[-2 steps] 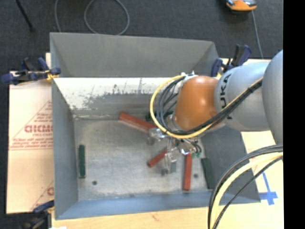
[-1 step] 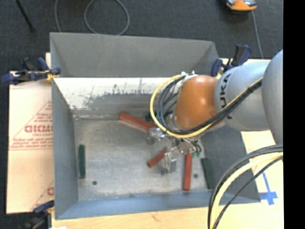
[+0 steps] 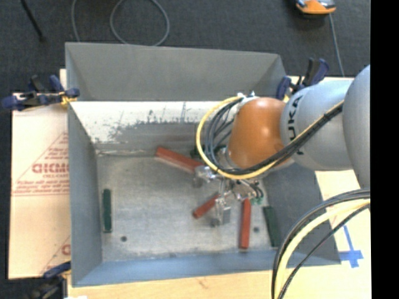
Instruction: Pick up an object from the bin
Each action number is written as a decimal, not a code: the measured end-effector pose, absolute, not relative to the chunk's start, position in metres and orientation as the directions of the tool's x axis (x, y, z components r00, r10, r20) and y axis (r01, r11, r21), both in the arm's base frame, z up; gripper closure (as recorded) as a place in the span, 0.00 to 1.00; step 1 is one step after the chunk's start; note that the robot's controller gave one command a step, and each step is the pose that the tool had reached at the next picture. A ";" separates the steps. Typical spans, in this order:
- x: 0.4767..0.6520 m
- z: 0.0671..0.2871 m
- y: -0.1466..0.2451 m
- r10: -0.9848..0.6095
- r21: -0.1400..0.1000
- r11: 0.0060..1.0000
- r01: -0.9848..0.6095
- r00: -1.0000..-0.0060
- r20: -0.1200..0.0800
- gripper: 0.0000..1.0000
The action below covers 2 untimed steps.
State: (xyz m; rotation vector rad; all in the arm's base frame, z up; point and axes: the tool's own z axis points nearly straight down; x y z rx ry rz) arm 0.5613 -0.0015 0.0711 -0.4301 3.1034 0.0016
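- Camera view from above: a grey metal bin [image 3: 84,185] with a scuffed pale floor and a few slim sticks lying on it
- From the right reaches the silver-grey robot arm [image 3: 330,129], its wrist under a rounded orange cover [image 3: 255,132] ringed by looped yellow and black cables [image 3: 209,136]
- Below that cover, right of the bin's middle and low over the floor, sits the gripper [image 3: 219,214]; whether it is spread or pressed together cannot be told, since the wrist hides much of it
- Just left of the gripper lies a short orange-red stick [image 3: 203,210], tilted, its upper right end touching or just beside the metal tip; whether it is pinched cannot be told
- Above it, toward the back wall, a longer orange-red stick [image 3: 176,160] lies slantwise, its right end running under the cables
- Just right of the gripper, toward the front wall, a dark red straight stick [image 3: 245,226] lies nearly upright in the view
- Beside that one, nearer the right wall, a dark green slim stick [image 3: 270,226] lies slightly tilted
- By the left wall, well apart from the gripper, a second dark green slim stick [image 3: 106,210] lies alone
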 end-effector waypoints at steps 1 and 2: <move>0.562 0.072 -0.001 -0.271 0.000 0.963 -0.271 -0.963 -0.010 1.00; 0.564 0.086 -0.002 -0.268 -0.001 0.964 -0.268 -0.964 -0.008 1.00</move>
